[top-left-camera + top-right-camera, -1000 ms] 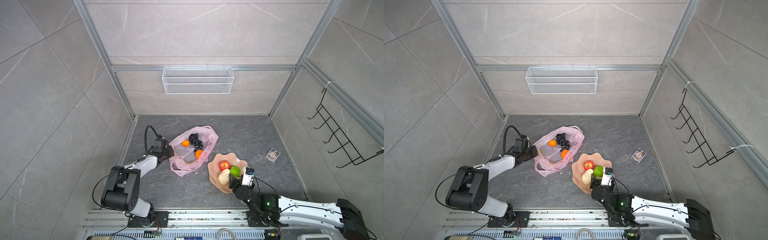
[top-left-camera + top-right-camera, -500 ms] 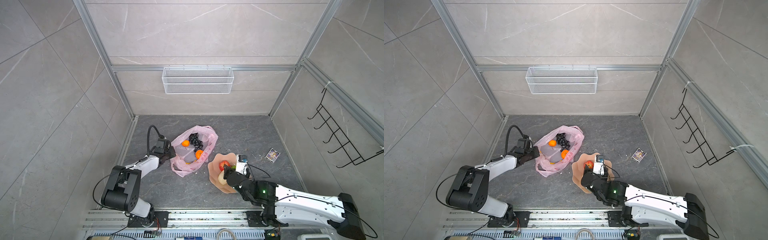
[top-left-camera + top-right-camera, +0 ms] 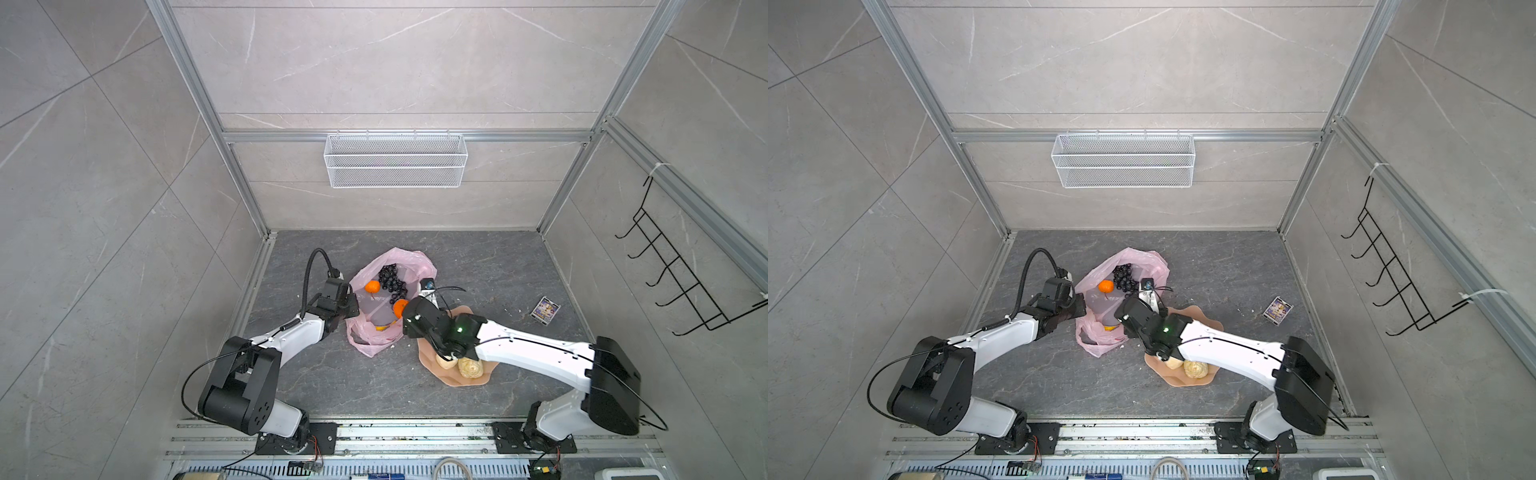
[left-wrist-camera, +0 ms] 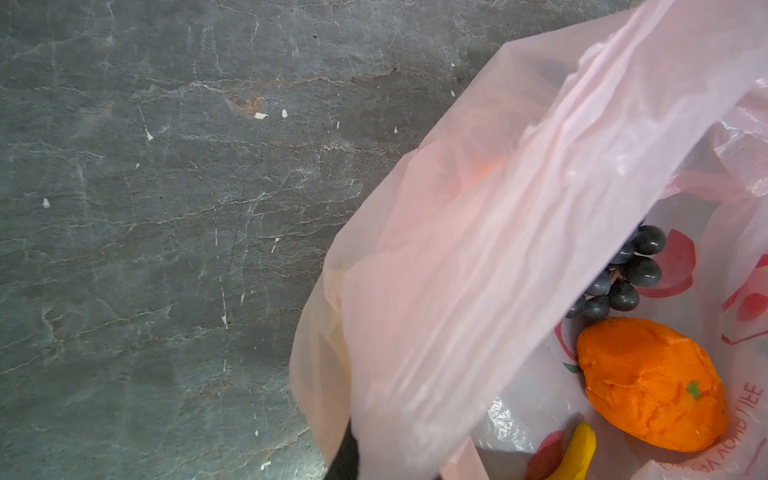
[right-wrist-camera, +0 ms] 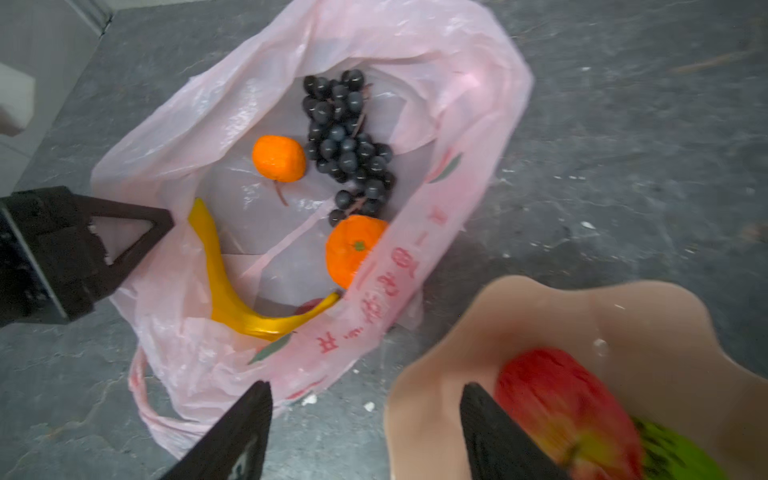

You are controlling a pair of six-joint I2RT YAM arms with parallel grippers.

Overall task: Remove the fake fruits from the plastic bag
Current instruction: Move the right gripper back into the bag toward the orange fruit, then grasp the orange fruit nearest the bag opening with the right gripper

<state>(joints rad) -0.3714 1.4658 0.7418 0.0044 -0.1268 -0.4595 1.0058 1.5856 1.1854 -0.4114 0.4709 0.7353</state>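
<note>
Both top views show the left arm point(image 3: 291, 332) stretched low over the dark tabletop point(image 3: 478, 266), with the left gripper point(image 3: 350, 306) clenched on the rim of the plastic bag point(image 3: 374, 345) on its own side; the bag lies open near the middle of the table. The right arm point(image 3: 532, 349) reaches in from the opposite side, its elbow bent to the right of the peach dish point(image 3: 484, 376) and its wrist tipped down at the edge of the bag. Of the fake fruits point(image 3: 1106, 286), a grape bunch point(image 3: 390, 278), an orange point(image 3: 372, 286) and a second orange point(image 3: 400, 307) sit inside the bag, while two beige lumpy fruits point(image 3: 469, 368) rest in the dish just beside the arm. In the left wrist view, pink film is drawn up taut across the frame, with grapes, an orange and the tip of a banana point(image 4: 579, 453) beneath it. A dark shape under the film at the frame's edge is probably a fingertip, though too little shows to be sure. In the right wrist view, the right gripper point(image 5: 365, 386) hangs with its two fingers spread wide and empty over the bare table between bag and dish. The left gripper's black fingers meet on the bag's rim just beside the banana. A red apple point(image 5: 561, 407) and a bumpy green fruit point(image 5: 681, 457), both blurred, lie touching in the dish.
</note>
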